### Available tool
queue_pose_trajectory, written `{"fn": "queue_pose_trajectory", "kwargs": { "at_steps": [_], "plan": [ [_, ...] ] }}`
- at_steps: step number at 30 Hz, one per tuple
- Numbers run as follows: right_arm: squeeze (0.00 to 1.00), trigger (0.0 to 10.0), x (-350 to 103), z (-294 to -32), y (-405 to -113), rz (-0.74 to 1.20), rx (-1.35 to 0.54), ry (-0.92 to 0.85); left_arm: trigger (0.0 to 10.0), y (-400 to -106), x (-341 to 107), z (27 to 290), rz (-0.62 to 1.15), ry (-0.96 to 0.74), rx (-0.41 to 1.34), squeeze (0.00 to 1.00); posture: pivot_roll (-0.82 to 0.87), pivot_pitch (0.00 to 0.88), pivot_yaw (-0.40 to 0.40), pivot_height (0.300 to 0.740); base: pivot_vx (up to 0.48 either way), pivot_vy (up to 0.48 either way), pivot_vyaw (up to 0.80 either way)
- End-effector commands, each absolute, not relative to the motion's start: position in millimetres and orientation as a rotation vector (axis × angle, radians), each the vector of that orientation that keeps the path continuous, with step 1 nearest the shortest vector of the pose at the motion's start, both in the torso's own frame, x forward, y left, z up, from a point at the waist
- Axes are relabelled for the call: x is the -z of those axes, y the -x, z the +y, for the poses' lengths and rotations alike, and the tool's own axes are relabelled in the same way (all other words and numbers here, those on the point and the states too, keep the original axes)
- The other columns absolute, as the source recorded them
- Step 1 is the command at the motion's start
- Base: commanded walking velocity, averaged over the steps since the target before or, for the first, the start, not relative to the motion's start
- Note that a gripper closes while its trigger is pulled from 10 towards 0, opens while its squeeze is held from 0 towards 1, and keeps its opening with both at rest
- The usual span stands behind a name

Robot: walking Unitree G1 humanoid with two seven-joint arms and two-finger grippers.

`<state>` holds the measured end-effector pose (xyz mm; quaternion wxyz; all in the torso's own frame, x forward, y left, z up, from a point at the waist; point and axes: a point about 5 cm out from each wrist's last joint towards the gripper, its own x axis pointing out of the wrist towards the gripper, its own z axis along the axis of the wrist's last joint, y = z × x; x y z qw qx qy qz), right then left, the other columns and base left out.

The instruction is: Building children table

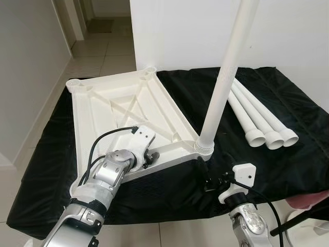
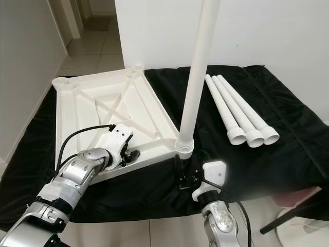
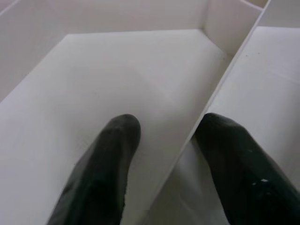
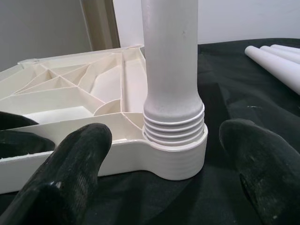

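Note:
An upturned white plastic tabletop (image 1: 103,103) lies on a black cloth. One white leg (image 1: 226,77) stands upright, screwed into the tabletop's near right corner socket (image 4: 176,157). Three loose legs (image 1: 257,116) lie side by side to the right. My left gripper (image 1: 149,157) rests on the tabletop's near edge. It is open, and its fingers (image 3: 112,164) straddle a thin rib (image 3: 206,108). My right gripper (image 4: 166,133) hovers just in front of the socket. It is open, with one finger on each side and clear of the threaded base.
The black cloth (image 1: 288,154) covers the whole work surface, whose front edge runs close to my arms. A white wall stands behind it. A tiled corridor (image 1: 103,46) leads off at the back left. Something pink (image 1: 308,198) and a dark rod sit at the lower right.

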<state>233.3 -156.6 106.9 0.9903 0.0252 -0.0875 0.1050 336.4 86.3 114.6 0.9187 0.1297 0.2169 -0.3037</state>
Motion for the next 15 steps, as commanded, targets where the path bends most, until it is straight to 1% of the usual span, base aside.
{"fn": "queue_pose_trajectory", "kwargs": {
  "at_steps": [1,15],
  "plan": [
    [0.00,10.0,-104,-156,-234,-0.161,-0.210,-0.047,0.0,-342,-109,115,0.487,-0.307,0.439,0.00,-0.09,0.009,0.053,0.740,0.000,0.000,0.00],
    [0.00,10.0,-100,-154,-235,-0.155,-0.212,-0.040,0.0,-323,-104,117,0.527,-0.295,0.424,0.00,-0.07,0.022,0.055,0.740,0.000,0.000,0.00]
  ]
}}
